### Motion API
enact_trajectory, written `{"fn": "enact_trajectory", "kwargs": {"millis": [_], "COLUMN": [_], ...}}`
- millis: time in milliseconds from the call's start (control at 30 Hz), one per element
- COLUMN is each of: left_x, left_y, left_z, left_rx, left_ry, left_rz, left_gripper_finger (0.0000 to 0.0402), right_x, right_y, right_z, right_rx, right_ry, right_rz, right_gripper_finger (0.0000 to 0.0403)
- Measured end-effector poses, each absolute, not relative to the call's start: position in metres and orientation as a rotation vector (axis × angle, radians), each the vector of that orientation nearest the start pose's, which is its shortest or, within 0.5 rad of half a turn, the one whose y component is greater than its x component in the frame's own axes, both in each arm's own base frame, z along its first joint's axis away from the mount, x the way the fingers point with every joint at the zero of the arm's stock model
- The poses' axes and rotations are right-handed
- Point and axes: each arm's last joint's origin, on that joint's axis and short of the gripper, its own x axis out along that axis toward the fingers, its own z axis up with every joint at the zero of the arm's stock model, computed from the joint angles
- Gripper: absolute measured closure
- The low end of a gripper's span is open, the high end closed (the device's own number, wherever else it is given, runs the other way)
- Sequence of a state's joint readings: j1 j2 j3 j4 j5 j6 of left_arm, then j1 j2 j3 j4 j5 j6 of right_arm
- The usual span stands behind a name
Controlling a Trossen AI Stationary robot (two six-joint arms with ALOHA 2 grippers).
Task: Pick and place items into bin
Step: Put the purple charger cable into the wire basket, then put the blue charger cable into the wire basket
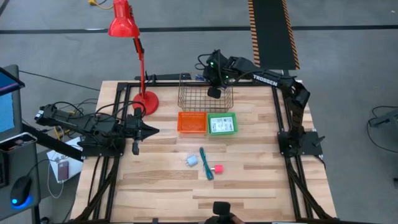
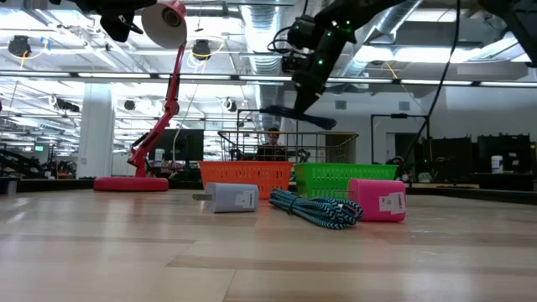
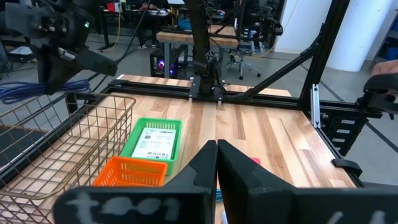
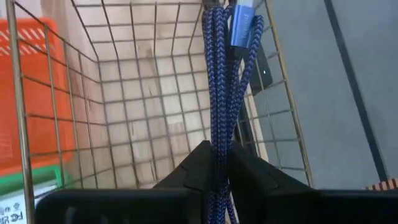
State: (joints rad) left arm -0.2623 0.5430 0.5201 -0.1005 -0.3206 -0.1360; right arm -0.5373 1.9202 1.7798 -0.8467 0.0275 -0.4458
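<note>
At the table's near half, seen from above, three loose items lie together around the centre: a white charger block [image 1: 192, 160] at 9 o'clock, a coiled teal braided cable [image 1: 206, 164] in the middle, and a pink block [image 1: 218, 168] at 3 o'clock of the cable and just beside it. Level with the table, the cable rests against the pink block, and the charger stands apart from both.

Beyond them, toward 12 o'clock, an orange basket [image 1: 192, 122] and a green basket [image 1: 222, 124] sit side by side, edges touching or nearly so; the green one holds a white printed card [image 3: 157, 140].

At 9 o'clock of the table, the left gripper [image 1: 135, 149] rests over the left edge, its jaws pressed together and empty.

Farther toward 12 o'clock stands the wire bin [image 1: 205, 93], a bare metal mesh basket with the wood showing through its floor. Over its far rim hangs the right gripper [image 1: 214, 92], jaws clamped on a blue braided cable [image 4: 225, 93], which dangles over the bin's interior.

At 10 o'clock, a red desk lamp [image 1: 132, 53] stands on its round base beside the bin.
</note>
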Motion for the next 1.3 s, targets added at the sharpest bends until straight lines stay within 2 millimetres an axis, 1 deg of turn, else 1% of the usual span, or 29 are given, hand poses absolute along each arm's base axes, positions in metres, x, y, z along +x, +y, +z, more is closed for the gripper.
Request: {"fn": "enact_trajectory", "kwargs": {"millis": [200, 400, 500, 667, 767, 967, 1067, 1300], "left_x": [0.133, 0.133, 0.133, 0.132, 0.132, 0.132, 0.132, 0.132], "left_y": [-0.026, -0.026, -0.026, -0.026, -0.026, -0.026, -0.026, -0.026], "left_z": [0.283, 0.283, 0.283, 0.282, 0.280, 0.279, 0.278, 0.278], "left_rx": [-0.100, -0.060, -0.052, -0.050, -0.040, -0.036, -0.034, -0.051], "left_ry": [0.114, 0.115, 0.116, 0.124, 0.143, 0.156, 0.162, 0.162], "left_rz": [0.068, 0.066, 0.065, 0.066, 0.066, 0.066, 0.066, 0.067], "left_gripper_finger": [0.0401, 0.0401, 0.0402, 0.0401, 0.0401, 0.0402, 0.0401, 0.0401], "right_x": [0.363, 0.364, 0.368, 0.373, 0.377, 0.383, 0.387, 0.396], "right_y": [-0.207, -0.203, -0.195, -0.176, -0.160, -0.121, -0.098, -0.034], "right_z": [0.299, 0.300, 0.300, 0.297, 0.296, 0.291, 0.290, 0.289], "right_rx": [-0.192, -0.217, -0.207, -0.115, -0.028, 0.135, 0.200, 0.317], "right_ry": [1.017, 1.028, 1.036, 1.059, 1.065, 1.115, 1.133, 1.127], "right_rz": [-0.280, -0.293, -0.315, -0.336, -0.356, -0.383, -0.392, -0.387], "right_gripper_finger": [0.0326, 0.0298, 0.0291, 0.0289, 0.0289, 0.0290, 0.0290, 0.0286]}}
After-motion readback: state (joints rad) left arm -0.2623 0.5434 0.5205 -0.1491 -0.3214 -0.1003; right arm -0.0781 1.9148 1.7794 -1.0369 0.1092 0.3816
